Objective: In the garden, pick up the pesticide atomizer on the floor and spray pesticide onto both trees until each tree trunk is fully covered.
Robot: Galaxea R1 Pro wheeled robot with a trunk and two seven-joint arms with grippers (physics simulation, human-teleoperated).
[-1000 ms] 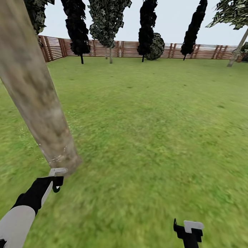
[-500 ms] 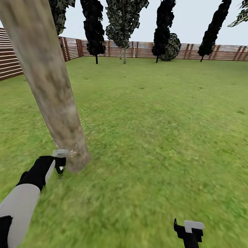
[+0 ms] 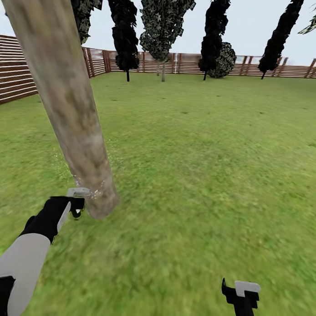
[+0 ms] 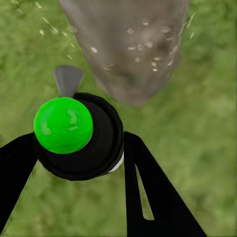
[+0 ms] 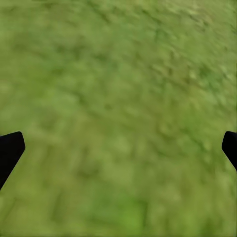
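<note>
From the head camera, the left gripper sits low over the grass just beside the foot of the tree trunk, which rises as a thick pale column leaning up and away toward the view's upper left; its long axis runs from the base by the fingers to far above them, so any further coverage lies upward along the bark. The left arm is stretched forward and down, forearm angled toward the trunk's base, while the right gripper hangs well apart over bare lawn, the fence far behind. In the left wrist view the two black fingers are closed around the pesticide atomizer — its dark round body with a bright green cap and a grey nozzle pointing at the trunk's lower end, where white specks of pesticide dot the bark. In the right wrist view the fingertips stand wide apart at the frame's edges, holding nothing — grass alone lies between them.
</note>
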